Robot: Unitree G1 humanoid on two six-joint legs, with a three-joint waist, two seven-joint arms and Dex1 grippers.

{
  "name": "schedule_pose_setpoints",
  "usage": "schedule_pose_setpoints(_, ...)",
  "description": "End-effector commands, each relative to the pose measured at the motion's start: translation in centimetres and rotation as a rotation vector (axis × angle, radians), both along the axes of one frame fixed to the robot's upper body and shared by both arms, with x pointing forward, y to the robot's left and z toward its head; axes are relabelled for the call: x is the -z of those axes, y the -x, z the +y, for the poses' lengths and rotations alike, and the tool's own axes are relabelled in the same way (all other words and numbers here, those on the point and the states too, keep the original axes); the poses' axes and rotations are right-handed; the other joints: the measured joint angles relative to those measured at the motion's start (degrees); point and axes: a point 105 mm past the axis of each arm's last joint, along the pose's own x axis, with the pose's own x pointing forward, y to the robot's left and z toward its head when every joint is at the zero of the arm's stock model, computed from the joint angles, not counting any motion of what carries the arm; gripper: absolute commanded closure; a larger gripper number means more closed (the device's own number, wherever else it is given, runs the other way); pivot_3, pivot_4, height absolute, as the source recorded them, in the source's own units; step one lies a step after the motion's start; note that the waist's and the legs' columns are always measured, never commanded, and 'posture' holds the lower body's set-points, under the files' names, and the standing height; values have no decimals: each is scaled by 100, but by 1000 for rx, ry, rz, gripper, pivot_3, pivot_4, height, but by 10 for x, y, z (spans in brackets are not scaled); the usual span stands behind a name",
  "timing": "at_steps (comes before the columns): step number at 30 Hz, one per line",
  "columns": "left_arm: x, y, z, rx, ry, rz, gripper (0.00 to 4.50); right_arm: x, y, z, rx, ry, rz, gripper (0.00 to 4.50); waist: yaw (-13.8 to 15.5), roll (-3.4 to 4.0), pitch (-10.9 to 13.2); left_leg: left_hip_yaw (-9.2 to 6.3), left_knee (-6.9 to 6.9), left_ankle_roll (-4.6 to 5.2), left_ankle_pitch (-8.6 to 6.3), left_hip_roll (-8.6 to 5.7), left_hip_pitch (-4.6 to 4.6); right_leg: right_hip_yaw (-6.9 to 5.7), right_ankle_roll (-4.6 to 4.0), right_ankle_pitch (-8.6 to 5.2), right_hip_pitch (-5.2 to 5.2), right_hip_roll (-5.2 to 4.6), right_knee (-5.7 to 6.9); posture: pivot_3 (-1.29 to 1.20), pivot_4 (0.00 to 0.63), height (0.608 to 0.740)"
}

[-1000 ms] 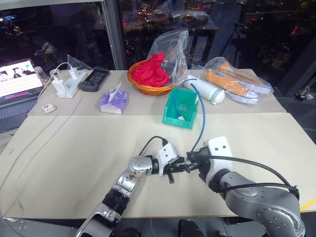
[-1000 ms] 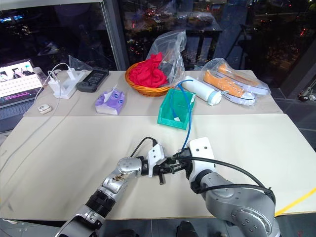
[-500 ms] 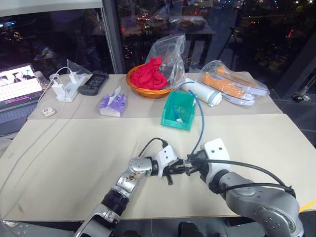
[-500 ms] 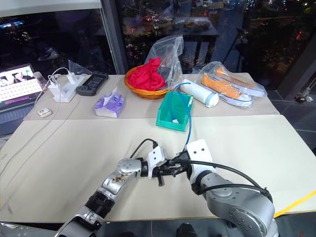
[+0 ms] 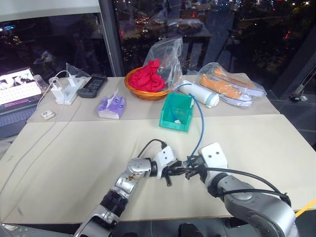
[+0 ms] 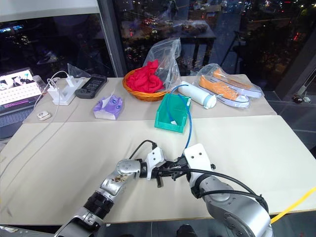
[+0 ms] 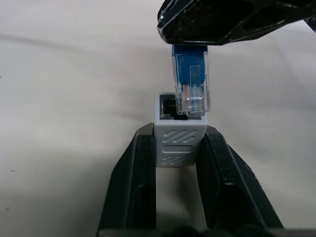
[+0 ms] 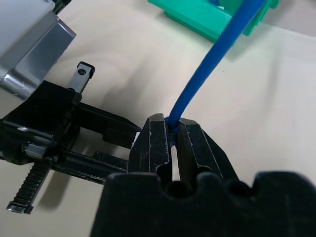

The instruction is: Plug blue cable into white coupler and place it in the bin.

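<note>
While the two arms are meeting near the front edge of the table (image 5: 64,148), the left gripper (image 7: 180,148) is pinching the white coupler (image 7: 179,133) between its fingers, socket facing outward. The right gripper (image 8: 170,136) is clamping the blue cable (image 8: 212,64) just behind its clear plug (image 7: 191,96), whose tip is lying at the socket mouth, apparently not yet seated. From there the cable is arcing back to the bin (image 5: 177,112), standing toward the table's far edge beside an orange basket (image 5: 146,91).
</note>
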Motion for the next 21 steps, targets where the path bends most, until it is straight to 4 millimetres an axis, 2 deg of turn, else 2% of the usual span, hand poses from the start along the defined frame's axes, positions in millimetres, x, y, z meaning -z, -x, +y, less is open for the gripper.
schedule_pose_setpoints(1,-22,-5,-6,-29,88,-42,3865,23,9,5,-36,45,130,4500,7,-1,0,0,0,-1,1,0,-1,0,0,0,0,0,0,0,150,723)
schedule_pose_setpoints(7,-22,-4,-7,-33,93,-39,3865,24,13,8,-50,53,171,4500,21,-1,1,-2,0,-1,1,-1,-3,-1,-3,2,-2,-1,-2,0,150,723)
schedule_pose_setpoints(13,-22,-4,-6,-33,96,-35,3865,33,17,0,-2,53,207,4500,26,-1,1,-4,-1,-1,1,-1,-2,-3,-3,2,-9,-1,-4,0,150,723)
schedule_pose_setpoints(18,-21,-1,-6,-16,91,-36,3865,35,15,-3,21,48,208,4500,26,-1,1,-4,-2,-1,1,-1,-2,-3,0,0,-9,-1,-5,0,150,723)
schedule_pose_setpoints(21,-21,0,-5,-11,90,-41,3865,36,8,-13,76,58,192,4500,22,-1,1,-3,-3,-2,1,0,-2,-3,1,-1,-9,-1,-6,0,150,723)
